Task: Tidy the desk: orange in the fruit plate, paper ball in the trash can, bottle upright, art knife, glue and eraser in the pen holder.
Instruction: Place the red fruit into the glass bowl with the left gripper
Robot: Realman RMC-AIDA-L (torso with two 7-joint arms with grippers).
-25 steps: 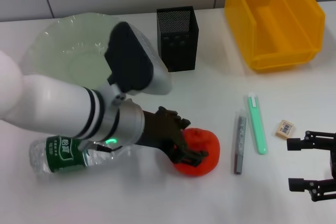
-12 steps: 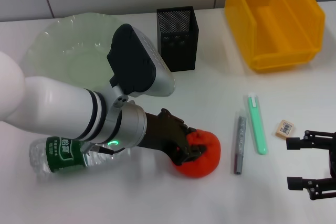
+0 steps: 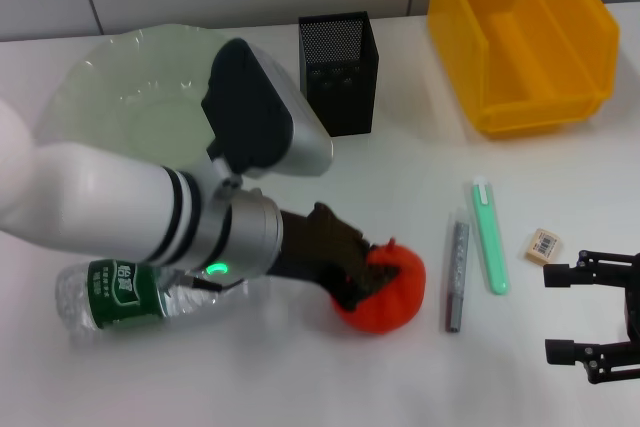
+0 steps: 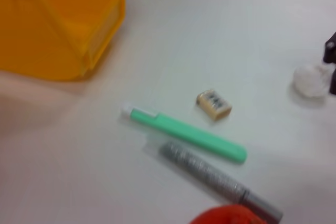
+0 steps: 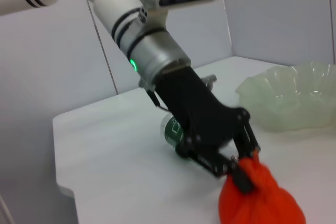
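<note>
Right now, from the head camera, I have the left gripper (image 3: pixel 368 277) clamped on the orange (image 3: pixel 385 292), jaws closed over its upper near side. The fruit is red-orange, round, with a small knob at its top, and it sits on the white desk (image 3: pixel 300 377). Behind the jaws, under the forearm, the bottle (image 3: pixel 115 297) lies on its side, green label up. Past the orange from the jaws lie a grey pen-like stick (image 3: pixel 455 275), a mint green one (image 3: pixel 488 237) and the tan eraser (image 3: pixel 541 245). Far beyond the jaws stand the pen holder (image 3: pixel 339 74), the fruit plate (image 3: pixel 120 87) and the trash can (image 3: pixel 520 37). My right gripper (image 3: pixel 590 315) hangs parked near the eraser, jaws spread wide.

From the left wrist camera, the orange (image 4: pixel 231 216) shows only as a red edge right at the jaws; ahead lie both sticks, the eraser (image 4: pixel 214 103), the paper ball (image 4: pixel 311 81) and the yellow bin.

From the right wrist camera, the black fingers (image 5: pixel 242 174) pinch the orange (image 5: pixel 260 198) at its knobbly top, its skin bunched there.
</note>
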